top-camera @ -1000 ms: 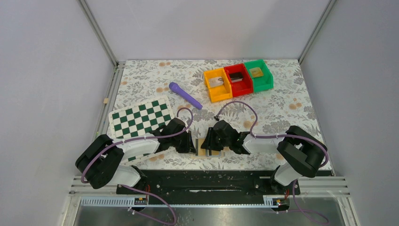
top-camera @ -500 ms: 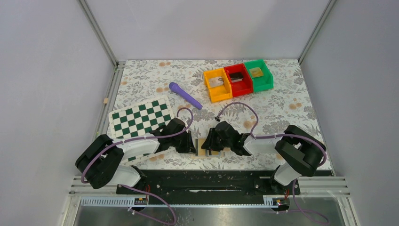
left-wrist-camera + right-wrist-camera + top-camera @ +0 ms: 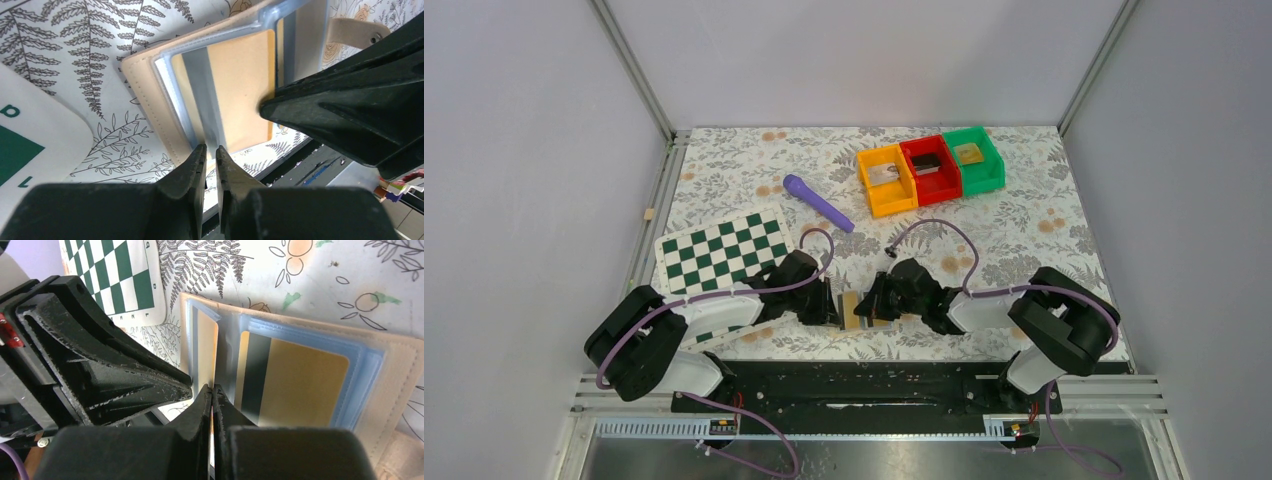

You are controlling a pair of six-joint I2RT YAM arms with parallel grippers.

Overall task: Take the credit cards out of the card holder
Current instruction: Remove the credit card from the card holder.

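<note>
The card holder (image 3: 852, 312) lies open near the table's front edge, between my two grippers. It is tan (image 3: 145, 95) with pale blue clear sleeves. A gold credit card (image 3: 305, 390) with a dark stripe sits in the right sleeve, and another card (image 3: 207, 350) shows in the left sleeve. My left gripper (image 3: 210, 149) pinches the holder's near edge, its fingertips a narrow slit apart. My right gripper (image 3: 212, 388) is shut, its tips pressed together at the inner edge of the left sleeve's card. Whether it pinches a card is hidden.
A green-and-white checkered board (image 3: 724, 250) lies left of the holder, partly under the left arm. A purple microphone (image 3: 817, 202) lies behind it. Orange (image 3: 886, 178), red (image 3: 930, 168) and green (image 3: 973, 158) bins stand at the back, each with an item inside.
My right gripper's jaws have closed at the holder's left sleeve, and the arm has shifted slightly. The left arm and the holder have stayed in place.
</note>
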